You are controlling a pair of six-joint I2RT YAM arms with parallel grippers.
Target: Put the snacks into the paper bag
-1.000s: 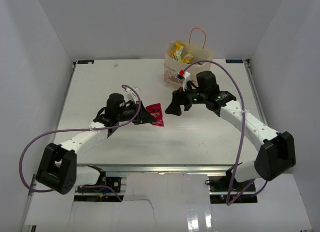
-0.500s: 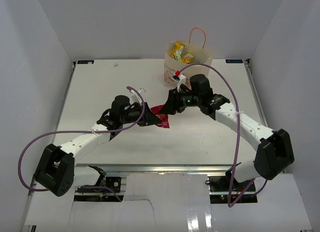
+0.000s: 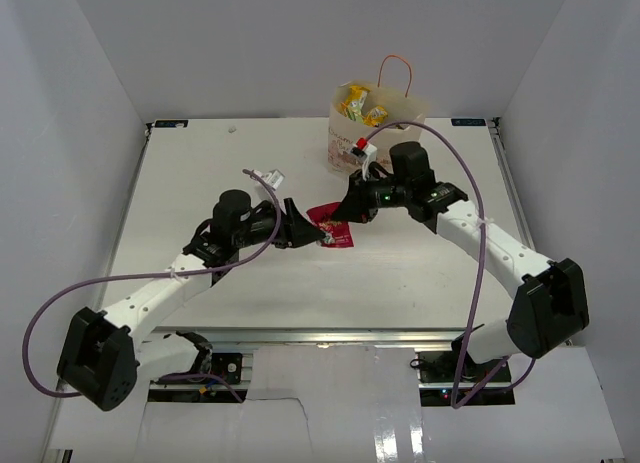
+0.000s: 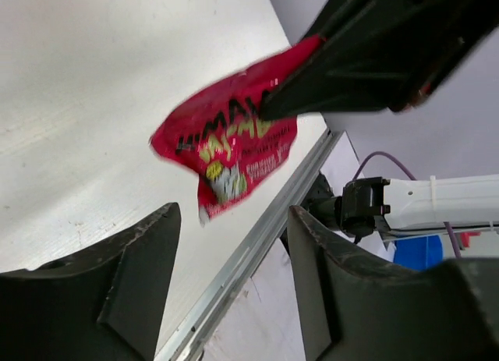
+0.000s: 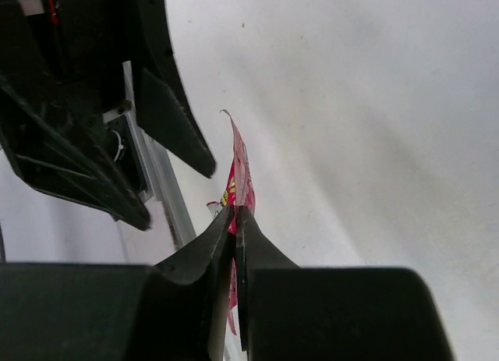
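A red-pink packet (image 3: 335, 228) hangs well above the table between the two arms. My right gripper (image 3: 346, 212) is shut on its upper edge; in the right wrist view the packet (image 5: 239, 160) stands edge-on, pinched at the gripper (image 5: 235, 211). My left gripper (image 3: 306, 229) is open just left of the packet and apart from it; in the left wrist view the packet (image 4: 226, 143) hangs beyond the gripper (image 4: 231, 213). The cream paper bag (image 3: 403, 111) stands upright at the back, with yellow snacks (image 3: 360, 105) showing in its mouth.
The bag's orange cord handles (image 3: 396, 63) rise above its mouth. White walls close in the table on three sides. A metal rail (image 3: 320, 335) runs along the table's near edge. Purple cables (image 3: 478, 273) loop from both arms.
My right gripper swung over to the packet held by the left and shut on it. My left gripper opened, letting the packet go. The packet shifted slightly to the right.
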